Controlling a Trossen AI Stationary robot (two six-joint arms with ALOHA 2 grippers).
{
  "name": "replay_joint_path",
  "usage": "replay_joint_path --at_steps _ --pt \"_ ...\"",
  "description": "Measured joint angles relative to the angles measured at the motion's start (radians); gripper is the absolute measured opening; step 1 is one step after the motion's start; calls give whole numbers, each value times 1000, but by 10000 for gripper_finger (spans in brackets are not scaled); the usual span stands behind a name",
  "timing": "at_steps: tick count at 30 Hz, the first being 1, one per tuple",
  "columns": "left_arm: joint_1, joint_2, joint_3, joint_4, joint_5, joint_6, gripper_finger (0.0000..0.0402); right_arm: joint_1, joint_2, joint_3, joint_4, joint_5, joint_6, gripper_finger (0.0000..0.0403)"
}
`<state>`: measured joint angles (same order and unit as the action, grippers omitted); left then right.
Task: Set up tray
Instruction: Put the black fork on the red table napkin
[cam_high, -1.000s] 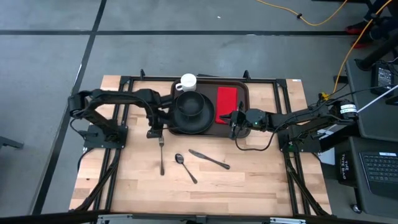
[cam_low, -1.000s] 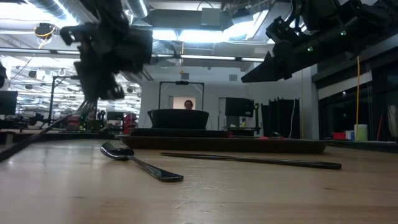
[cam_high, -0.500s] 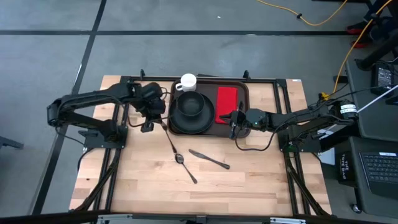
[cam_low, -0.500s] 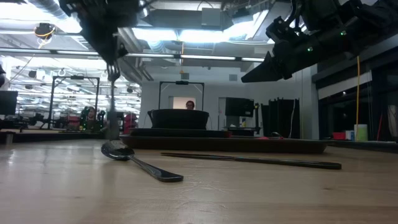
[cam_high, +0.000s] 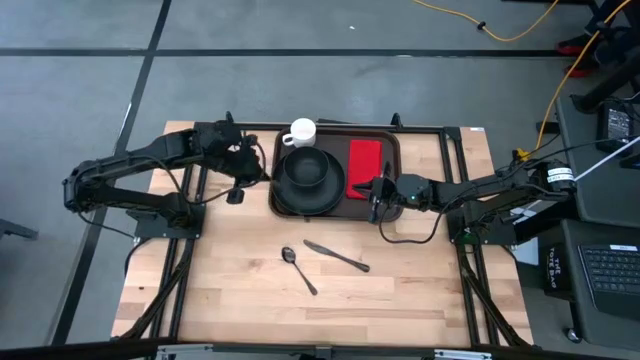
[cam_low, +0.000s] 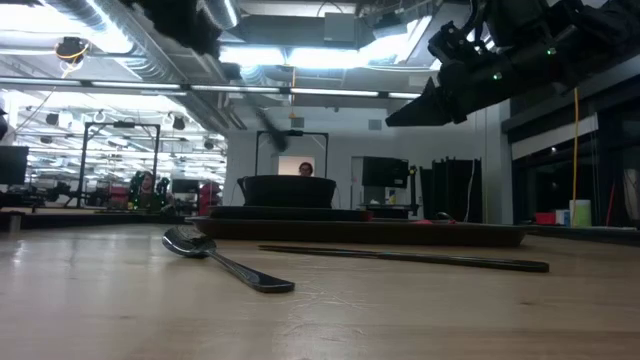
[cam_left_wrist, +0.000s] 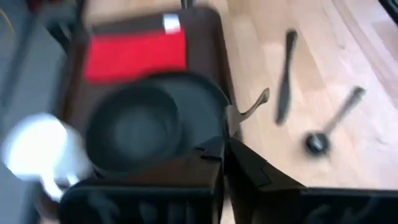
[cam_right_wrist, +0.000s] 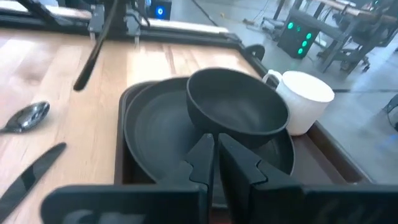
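One dark brown plastic tray (cam_high: 338, 140), rectangular with rounded corners and a raised rim, sits at the far middle of the pale wooden bench (cam_high: 220, 290), long axis left to right. It holds one round black plate (cam_high: 283, 193), one black bowl (cam_high: 306, 168), one white mug (cam_high: 301, 132) and one flat red napkin (cam_high: 364, 167). One steel spoon (cam_high: 297, 268) and one knife (cam_high: 336, 256) lie on the bench. The left gripper (cam_high: 243, 180), fingers clamped on a fork (cam_left_wrist: 249, 108), hovers beside the tray's left edge; the right gripper (cam_high: 374, 197), fingers together, hovers over its near right corner.
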<state>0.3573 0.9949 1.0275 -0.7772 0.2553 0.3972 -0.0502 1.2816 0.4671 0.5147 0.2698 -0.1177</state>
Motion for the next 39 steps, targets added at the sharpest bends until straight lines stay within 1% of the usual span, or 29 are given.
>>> replay_joint_path --at_steps 5,8,10,13,17,19,21,24,28,31,34,39 --pt "0 31 0 133 -3 77 2 0 0 0 43 1 -32 29" --pt "0 52 0 225 -19 50 2 0 0 0 53 23 -48 29" --pt "0 70 0 282 -69 15 2 0 0 0 63 68 -50 29" --pt "0 94 0 319 -118 8 2 0 0 0 67 164 -53 29" --pt "0 130 0 364 -174 -31 2 3 0 7 66 306 -117 29" --pt "1 146 0 388 -207 -56 2 3 0 28 69 330 -155 29" --pt "7 159 0 412 -236 -81 2 3 0 56 69 332 -187 29" --pt "25 172 0 453 -246 -112 2 3 0 106 71 328 -250 29" --pt "66 173 0 503 -250 -135 2 3 -1 151 69 297 -308 29" --pt "99 174 0 536 -249 -156 2 3 8 168 66 251 -354 29" --pt "129 174 0 547 -249 -175 2 3 43 193 65 244 -396 29" --pt "166 174 0 572 -249 -202 2 3 140 270 64 244 -486 29"
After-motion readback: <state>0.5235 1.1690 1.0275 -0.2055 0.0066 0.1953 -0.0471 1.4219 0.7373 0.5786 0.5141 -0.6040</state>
